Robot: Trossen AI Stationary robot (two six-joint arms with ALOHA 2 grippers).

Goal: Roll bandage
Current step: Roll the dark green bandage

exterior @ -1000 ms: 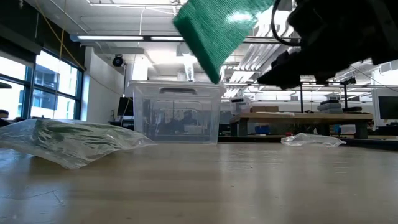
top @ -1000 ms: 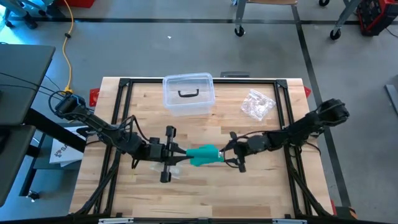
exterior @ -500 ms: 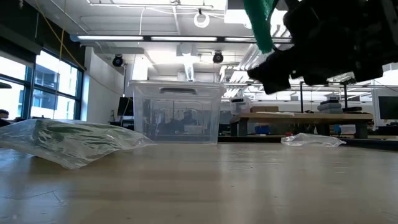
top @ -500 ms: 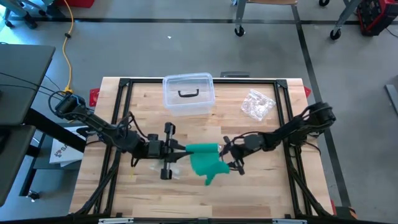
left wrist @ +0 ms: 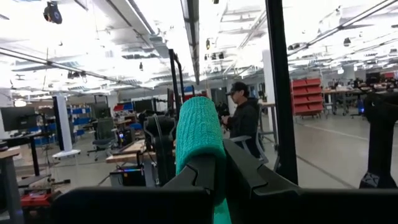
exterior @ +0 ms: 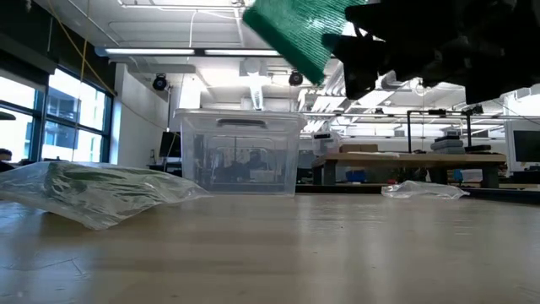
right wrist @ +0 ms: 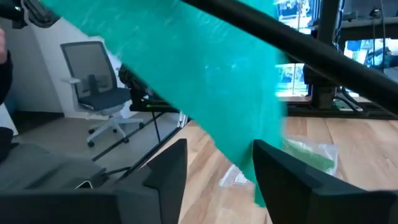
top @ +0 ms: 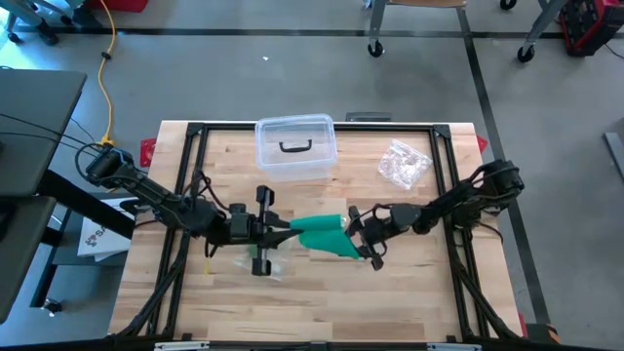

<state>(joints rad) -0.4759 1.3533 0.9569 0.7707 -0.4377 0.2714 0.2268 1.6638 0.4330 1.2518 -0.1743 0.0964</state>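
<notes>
A teal bandage roll [top: 317,226] hangs over the middle of the table, with my left gripper [top: 281,230] shut on it. In the left wrist view the roll [left wrist: 199,134] looks upright between the fingers. A loose strip [top: 339,246] runs from the roll toward my right gripper [top: 363,237]. In the right wrist view that strip [right wrist: 205,81] crosses the picture and drops between the open fingers. In the low view the bandage [exterior: 299,29] shows high above the table. My left gripper pinches the roll's end between its two fingers, coming nearly level from the table's left side. The roll lies roughly level in the hold, lifted clear of the table. My right gripper's fingers stand apart around the loose strip. The strip's edge [right wrist: 264,180] lies against the inner side of one finger [right wrist: 292,174], and the other finger [right wrist: 168,168] is clear of it. The strip hangs clear of the table.
A clear lidded bin [top: 295,146] stands at the far middle, a crumpled clear wrapper [top: 403,164] at the far right. A clear packet [top: 261,265] lies below the left gripper. A person [left wrist: 244,121] stands in the room beyond the table.
My right gripper has tipped up toward level and shifted a little toward the roll. Half a second ago the bandage's loose part hung down as a flap toward the near edge. Now it runs as a slanting strip from the roll to the right gripper.
</notes>
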